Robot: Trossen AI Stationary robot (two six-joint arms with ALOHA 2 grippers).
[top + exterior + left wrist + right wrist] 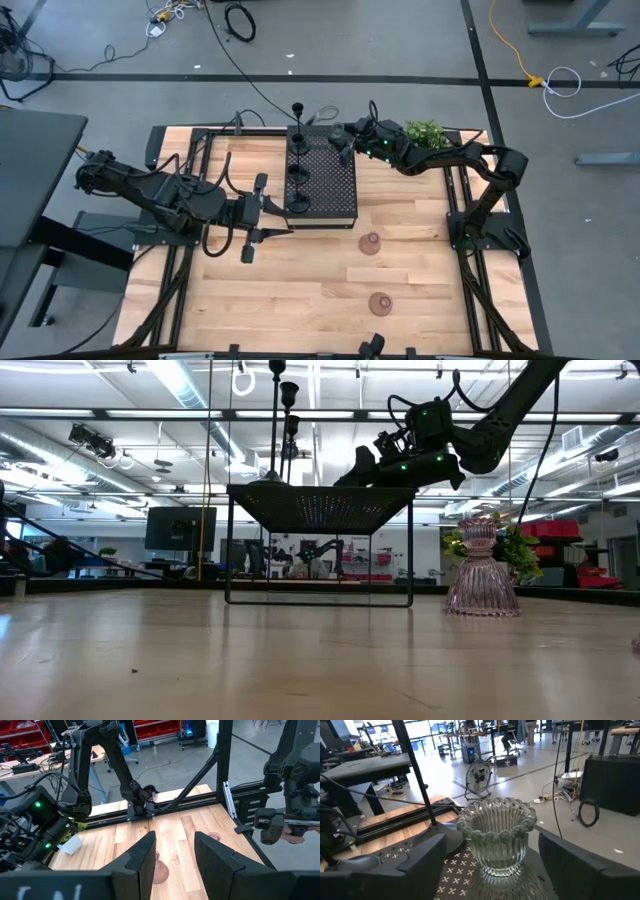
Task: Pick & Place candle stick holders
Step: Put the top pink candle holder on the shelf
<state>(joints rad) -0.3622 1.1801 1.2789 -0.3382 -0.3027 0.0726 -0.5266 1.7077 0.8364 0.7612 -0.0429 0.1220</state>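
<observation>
The right gripper point(345, 138) hangs over the far corner of the perforated block point(335, 180). Its fingers are spread apart, and a ribbed glass candle holder point(496, 835) stands between them on the block. One finger looks very close to the cup, but neither clearly presses on it, so it does not appear to be gripped.

The glass is probably heavy for its size, stiff, smooth and easy to chip. The beaded rim is the widest part and could slip upward out of the pads. The narrower waist just below the cup looks the safer place to close on, squarely and gently.

Farther out past the fingers, thin black holders point(298, 172) stand in a row along the block's other edge. Their tall stems would tip easily if brushed.

The left gripper point(173, 855) waits beside the block with its fingers apart and empty. Two reddish domed holders point(370, 243) point(380, 302) sit on the bare table point(300, 300) beyond it.
</observation>
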